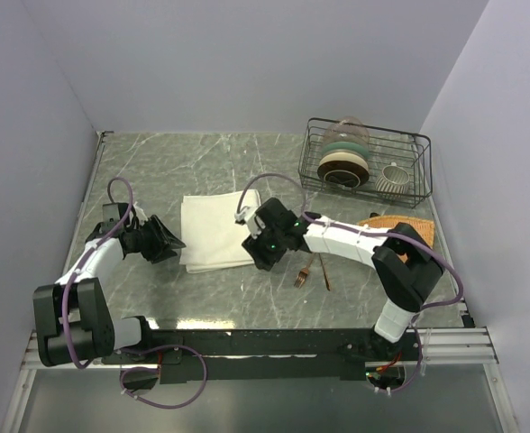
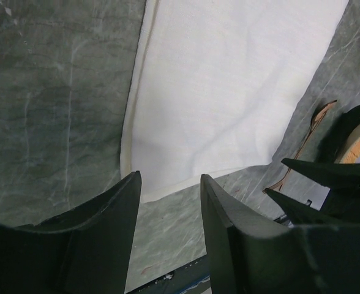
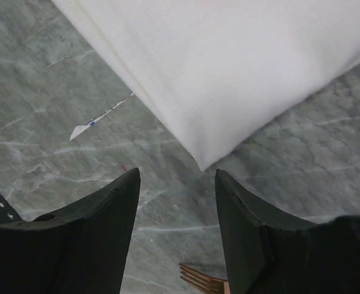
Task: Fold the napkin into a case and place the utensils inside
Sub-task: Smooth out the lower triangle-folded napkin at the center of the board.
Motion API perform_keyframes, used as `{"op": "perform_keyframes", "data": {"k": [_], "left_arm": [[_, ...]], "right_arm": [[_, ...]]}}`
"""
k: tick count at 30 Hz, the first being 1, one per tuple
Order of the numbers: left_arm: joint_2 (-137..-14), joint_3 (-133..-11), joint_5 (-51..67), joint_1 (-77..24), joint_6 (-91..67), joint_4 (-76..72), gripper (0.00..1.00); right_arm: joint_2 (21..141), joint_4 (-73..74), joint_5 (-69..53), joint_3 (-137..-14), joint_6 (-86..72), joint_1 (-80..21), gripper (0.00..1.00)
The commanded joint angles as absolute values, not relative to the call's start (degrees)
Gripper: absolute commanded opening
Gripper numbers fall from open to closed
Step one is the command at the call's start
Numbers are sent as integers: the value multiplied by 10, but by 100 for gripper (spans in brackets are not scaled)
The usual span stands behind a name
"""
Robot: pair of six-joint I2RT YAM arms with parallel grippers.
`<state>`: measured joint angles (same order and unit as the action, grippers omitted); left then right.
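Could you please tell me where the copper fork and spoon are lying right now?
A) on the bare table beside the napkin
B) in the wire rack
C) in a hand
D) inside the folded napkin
A: the utensils lie on the marble table, apart from the napkin.

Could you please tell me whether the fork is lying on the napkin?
No, the fork lies on the bare table, apart from the napkin and to its right.
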<state>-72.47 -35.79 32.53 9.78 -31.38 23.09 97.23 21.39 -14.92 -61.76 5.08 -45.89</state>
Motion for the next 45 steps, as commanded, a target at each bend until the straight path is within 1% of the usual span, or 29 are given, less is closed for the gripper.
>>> {"op": "perform_keyframes", "data": {"k": [1,5,11,12,13,23,26,27,28,29,31,32,34,35,39,45], "left_arm": [[-729,-363,314,100,-330,219,49],[-744,-364,312,100,-329,216,49],[-751,-363,319,100,-328,207,49],[-753,-364,320,100,-329,206,49],[-753,-364,319,100,-329,203,48],[-761,-362,330,100,-333,200,50],[-756,-359,337,99,-335,201,52],[-753,-358,342,100,-339,201,53],[-750,-356,348,99,-344,200,55],[-740,-352,365,100,-355,198,56],[-724,-343,380,99,-373,181,59],[-706,-330,386,99,-390,174,61],[-692,-317,393,97,-402,163,66],[-681,-305,396,96,-410,160,67],[-671,-286,397,79,-419,165,71],[-672,-260,386,53,-453,114,71]], "right_arm": [[967,172,-52,-613,90,-497,59],[976,158,-16,-606,98,-515,57],[983,153,-1,-615,92,-521,51],[983,153,-1,-617,93,-521,48],[988,154,-1,-617,95,-522,47],[996,151,-4,-612,118,-530,46],[998,140,13,-605,117,-532,40],[998,138,17,-605,116,-531,34],[998,137,18,-606,115,-532,30],[997,136,23,-604,113,-531,24],[993,132,23,-601,110,-532,16],[993,131,25,-601,111,-532,9],[997,133,28,-604,107,-532,3],[997,133,29,-603,106,-533,0],[995,133,27,-602,103,-532,0],[993,135,25,-603,101,-533,0]]}}
